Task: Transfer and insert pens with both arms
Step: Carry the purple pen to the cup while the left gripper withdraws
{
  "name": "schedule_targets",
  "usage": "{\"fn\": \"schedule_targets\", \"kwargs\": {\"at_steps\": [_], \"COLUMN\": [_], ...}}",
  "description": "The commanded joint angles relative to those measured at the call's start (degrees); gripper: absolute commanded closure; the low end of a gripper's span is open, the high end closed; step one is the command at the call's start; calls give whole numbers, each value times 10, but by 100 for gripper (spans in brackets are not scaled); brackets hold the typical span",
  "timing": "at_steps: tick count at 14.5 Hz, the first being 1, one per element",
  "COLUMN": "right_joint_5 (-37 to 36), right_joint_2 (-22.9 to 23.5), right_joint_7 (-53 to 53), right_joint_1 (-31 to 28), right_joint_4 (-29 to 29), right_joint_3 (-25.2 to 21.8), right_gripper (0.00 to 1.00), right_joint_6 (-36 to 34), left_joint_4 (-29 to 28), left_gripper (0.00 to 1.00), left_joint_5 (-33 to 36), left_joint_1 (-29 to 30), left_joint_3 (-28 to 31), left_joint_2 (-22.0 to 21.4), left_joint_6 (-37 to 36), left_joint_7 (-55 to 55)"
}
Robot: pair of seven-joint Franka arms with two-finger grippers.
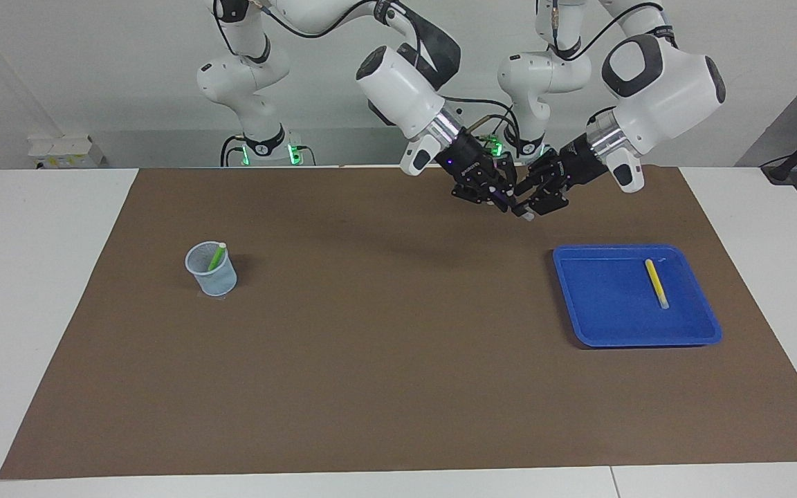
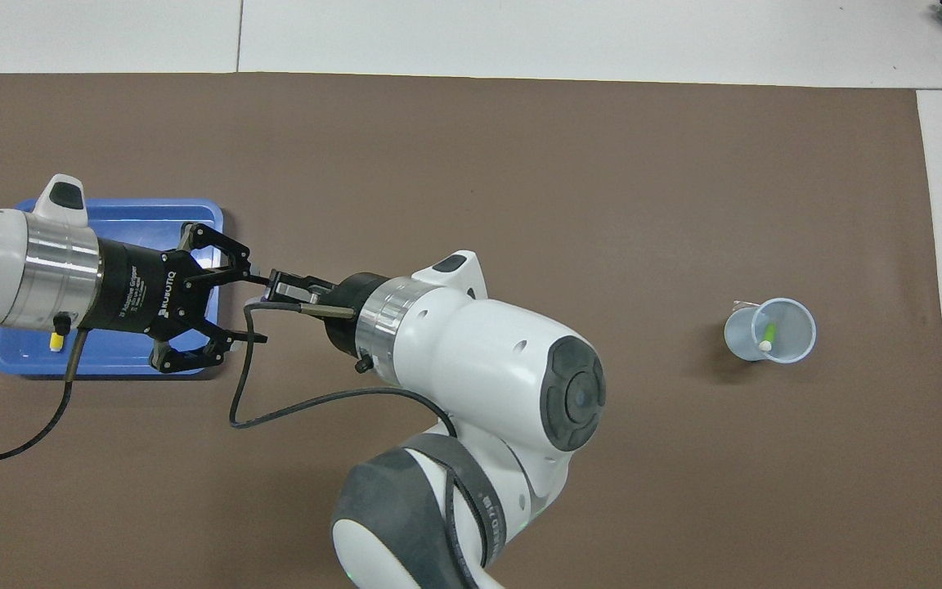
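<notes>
In the facing view, the translucent pale-blue plastic cup (image 1: pixel 211 270) lies at 8 o'clock from the right gripper (image 1: pixel 504 200). This gripper is clamped on the slim purple pen (image 1: pixel 521 212), which is held in the air with its long axis running from 10 to 4 o'clock. The left gripper (image 1: pixel 535 200), its jaws spread and gripping nothing, sits just beside the pen at 2 o'clock.
</notes>
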Motion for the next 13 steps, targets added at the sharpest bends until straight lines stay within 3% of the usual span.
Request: {"fn": "schedule_targets", "kwargs": {"at_steps": [1, 6, 10, 13], "right_joint_5": [-1, -114, -194, -300], "right_joint_2": [-36, -89, -107, -111], "right_joint_7": [-72, -238, -447, -598], "right_joint_1": [-48, -176, -301, -365], "right_joint_4": [-14, -11, -9, -14], "right_joint_3": [2, 3, 3, 3], "right_gripper": [100, 100, 100, 100], "right_joint_6": [-77, -291, -437, -466], "left_joint_4": [-25, -26, -39, -49], "left_gripper": [42, 44, 44, 45], "left_joint_5": [49, 143, 253, 283], "left_joint_1": [1, 17, 52, 99], "left_joint_3": [6, 8, 11, 11], "left_joint_2": [-28, -32, -35, -37], "left_joint_6": [-34, -69, -54, -21], "left_joint_7": [92, 269, 525, 668]}}
